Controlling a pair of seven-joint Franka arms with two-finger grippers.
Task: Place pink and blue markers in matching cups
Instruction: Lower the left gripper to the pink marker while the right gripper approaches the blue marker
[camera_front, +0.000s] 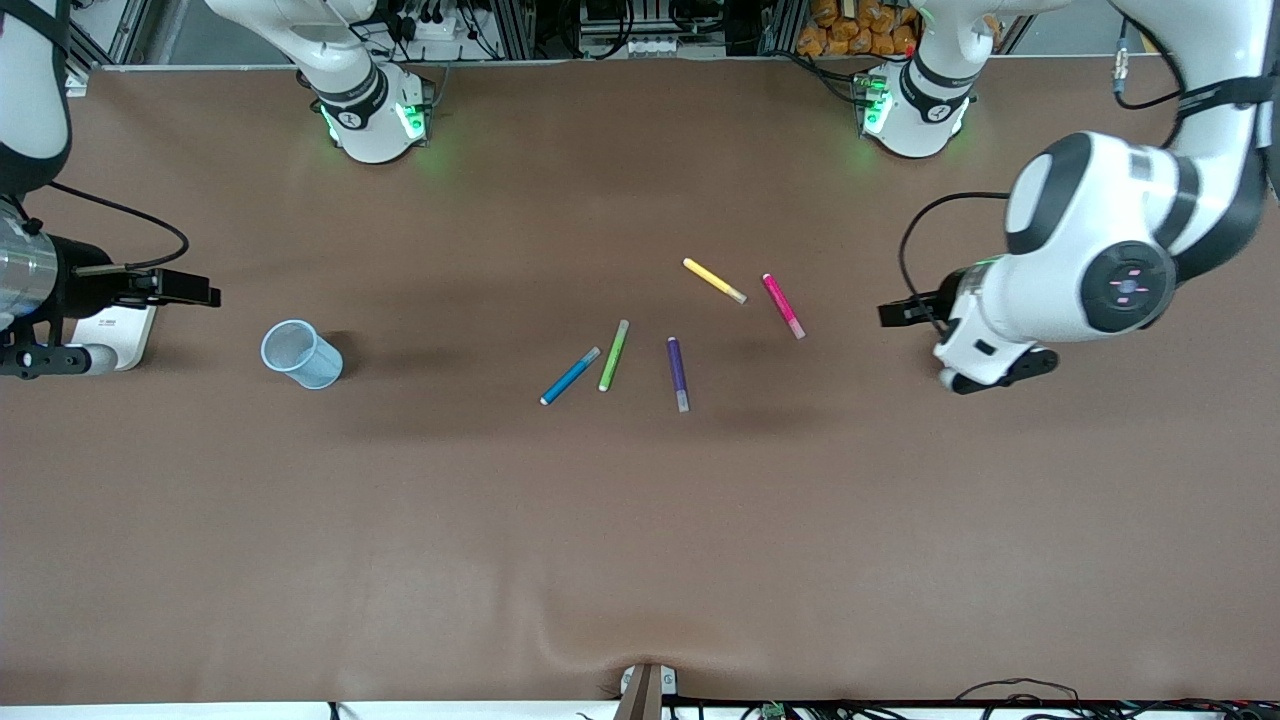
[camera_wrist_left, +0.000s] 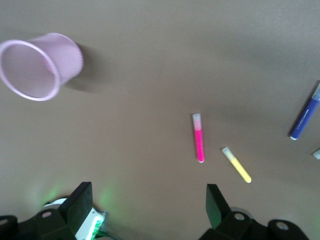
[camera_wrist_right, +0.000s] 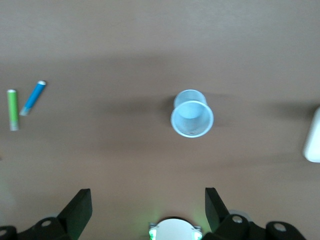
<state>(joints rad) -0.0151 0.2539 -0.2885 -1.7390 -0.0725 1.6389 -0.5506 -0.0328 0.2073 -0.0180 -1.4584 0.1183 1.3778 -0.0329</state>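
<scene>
The left pincer (camera_wrist_left: 147, 210) hangs open over the table (camera_front: 640, 520), near the slim pink marker (camera_front: 783, 305) with its pale end. The right pincer (camera_wrist_right: 147, 210), also open, hovers near the upright pale blue cup (camera_front: 300, 354); the blue marker (camera_front: 570, 376) lies mid-table.

Brown-covered table (camera_front: 400, 520), metal framing and tangled cables (camera_front: 640, 25) along its robot-side edge.

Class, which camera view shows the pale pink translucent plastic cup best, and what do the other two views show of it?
The left wrist view: the pale pink translucent plastic cup shows there almost whole, mouth and ribbed wall visible, standing apart from the markers. In the front view the left arm hides it. The right wrist view shows none of it.
</scene>
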